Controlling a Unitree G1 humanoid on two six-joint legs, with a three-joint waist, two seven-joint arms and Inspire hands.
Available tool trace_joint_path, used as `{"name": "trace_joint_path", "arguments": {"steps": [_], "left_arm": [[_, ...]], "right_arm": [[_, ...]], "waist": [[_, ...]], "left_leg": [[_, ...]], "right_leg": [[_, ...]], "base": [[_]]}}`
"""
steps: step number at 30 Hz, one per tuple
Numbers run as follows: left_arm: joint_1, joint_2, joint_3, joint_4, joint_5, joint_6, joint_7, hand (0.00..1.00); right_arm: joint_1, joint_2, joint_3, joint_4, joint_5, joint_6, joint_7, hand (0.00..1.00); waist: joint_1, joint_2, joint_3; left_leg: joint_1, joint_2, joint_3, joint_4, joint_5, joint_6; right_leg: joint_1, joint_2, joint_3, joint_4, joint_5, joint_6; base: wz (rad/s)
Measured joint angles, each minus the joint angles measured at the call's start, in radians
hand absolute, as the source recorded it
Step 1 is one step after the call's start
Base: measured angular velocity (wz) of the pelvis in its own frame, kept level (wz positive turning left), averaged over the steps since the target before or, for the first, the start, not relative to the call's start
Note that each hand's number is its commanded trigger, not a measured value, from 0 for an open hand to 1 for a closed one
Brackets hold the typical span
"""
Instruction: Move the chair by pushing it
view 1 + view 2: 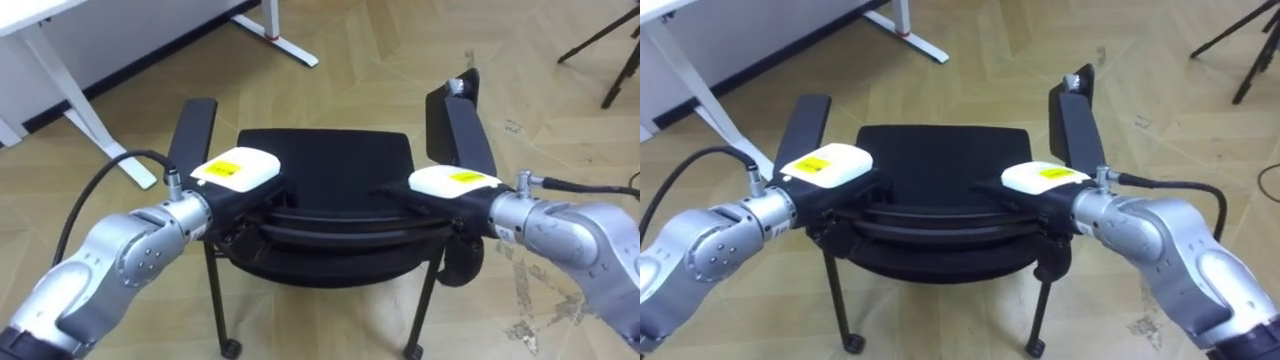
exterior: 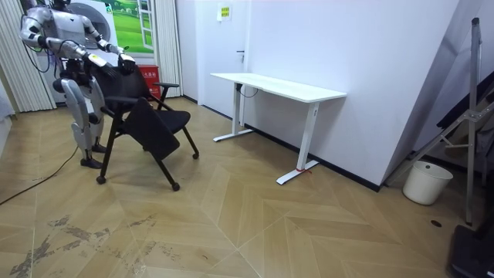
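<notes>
Two edges bound the way ahead: the white desk point(image 1: 40, 18) with its foot on the floor at the upper left of the eye views, and the legs of a tripod point(image 1: 612, 48) at the upper right. Between them lies open wooden floor point(image 2: 255, 224). In the room view the desk stands against the wall, well apart from the chair, and a white bucket point(image 2: 427, 182) sits far off at the room view's right.

I see the robot standing directly behind the chair point(image 1: 325, 160), at the room view's left. Both arms reach forward at about the same height. The left hand point(image 1: 237, 170) lies palm down on the left end of the backrest point(image 1: 330, 228), and the right hand point(image 1: 452, 181) lies likewise on the right end. Whether either hand grips the backrest I cannot tell; dark parts merge with the black frame.

The chair's seat faces away from the robot. Its back-to-front line runs straight ahead, toward the gap between desk and tripod. Its armrests point(image 1: 192, 135) point the same way.
</notes>
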Motion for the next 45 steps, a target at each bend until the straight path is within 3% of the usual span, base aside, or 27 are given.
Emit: {"name": "trace_joint_path", "arguments": {"steps": [8, 14, 18, 22, 29, 35, 39, 45], "left_arm": [[0.000, 0.000, -0.002, 0.000, 0.001, -0.001, -0.001, 1.00], [0.003, 0.000, -0.002, 0.000, 0.001, -0.001, -0.012, 1.00], [0.015, -0.005, -0.002, -0.001, 0.006, 0.001, -0.020, 1.00], [0.042, -0.028, -0.002, -0.006, 0.011, 0.009, -0.030, 1.00], [0.042, -0.037, -0.002, -0.012, 0.011, 0.014, -0.038, 1.00], [0.042, -0.028, 0.003, -0.044, 0.011, 0.013, -0.081, 1.00], [0.042, 0.006, 0.006, -0.070, 0.007, 0.005, -0.103, 1.00], [0.041, 0.020, 0.022, -0.073, 0.006, -0.009, -0.112, 1.00]], "right_arm": [[0.039, 0.014, -0.050, 0.030, -0.001, -0.011, -0.076, 0.00], [0.070, 0.047, -0.112, 0.075, -0.011, -0.023, -0.143, 0.00], [0.094, 0.071, -0.127, 0.107, -0.011, -0.052, -0.182, 0.00], [0.132, 0.118, -0.174, 0.124, -0.010, -0.064, -0.218, 0.00], [0.143, 0.151, -0.239, 0.161, -0.021, -0.064, -0.251, 0.00], [0.146, 0.148, -0.279, 0.196, -0.064, -0.028, -0.247, 0.00], [0.146, 0.148, -0.279, 0.194, -0.106, -0.037, -0.238, 0.00], [0.146, 0.148, -0.275, 0.194, -0.123, -0.042, -0.238, 0.00]], "waist": [[-0.004, 0.000, -0.0008], [0.001, 0.007, -0.0090], [0.004, 0.010, -0.0111], [0.001, 0.025, -0.0250], [0.003, 0.034, -0.0230], [0.023, 0.034, -0.0230], [0.029, 0.031, -0.0212], [0.031, 0.025, -0.0162]], "left_leg": [[-0.008, -0.005, 0.001, 0.007, 0.000, 0.000], [-0.005, -0.004, 0.000, 0.008, 0.000, 0.000], [0.012, 0.002, 0.000, 0.006, 0.000, 0.000], [0.028, 0.005, -0.001, 0.000, 0.000, 0.000], [0.025, 0.006, -0.002, -0.002, 0.000, 0.000], [0.021, 0.004, 0.000, -0.001, 0.000, 0.000], [0.020, 0.007, -0.001, 0.000, 0.000, 0.000], [0.021, 0.005, -0.004, -0.003, 0.000, 0.000]], "right_leg": [[-0.002, -0.005, 0.000, -0.001, -0.003, 0.000], [-0.001, -0.003, -0.001, -0.001, -0.003, -0.001], [0.015, 0.001, -0.003, -0.001, -0.002, -0.002], [0.038, 0.003, -0.017, -0.019, -0.002, -0.002], [0.037, 0.003, -0.027, -0.020, -0.002, -0.003], [0.036, 0.003, -0.025, -0.031, -0.002, -0.006], [0.036, 0.006, -0.026, -0.033, -0.002, -0.007], [0.036, 0.005, -0.025, -0.033, -0.002, -0.006]], "base": [[0.00], [-0.01], [0.00], [0.03], [0.02], [-0.02], [-0.02], [-0.01]]}}
